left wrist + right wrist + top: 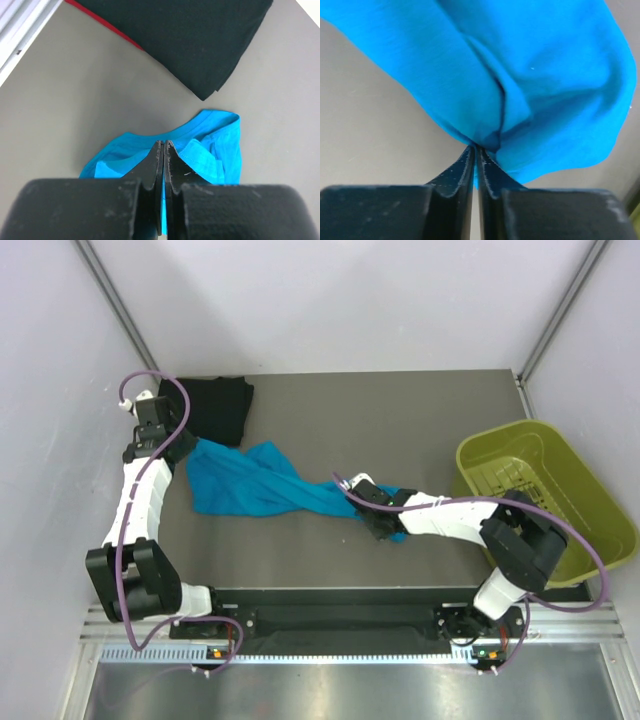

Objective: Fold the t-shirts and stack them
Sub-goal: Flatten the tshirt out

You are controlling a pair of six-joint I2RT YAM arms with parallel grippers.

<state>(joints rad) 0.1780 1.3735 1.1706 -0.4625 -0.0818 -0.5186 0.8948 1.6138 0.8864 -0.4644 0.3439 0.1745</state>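
While held at both ends, lies twisted on the matte grey table (400, 420) as a long band of teal-blue t-shirt (250, 480), long axis running left to right. Spreads wider at the left, narrows to a rope at the right. Pinched at the left end by the left gripper (163, 145), jaws pressed together on a sliver of blue cloth. Pinched at the right end by the right gripper (476, 147), jaws nearly touching, folds caught at the tips. Shares the table with a folded black t-shirt (218, 405) at the far-left corner, set over a red t-shirt (105, 25) showing only 1 edge. Neighboured at the right by a yellow-green plastic bin (540, 490). Enclosed by plain pale walls (330, 300).
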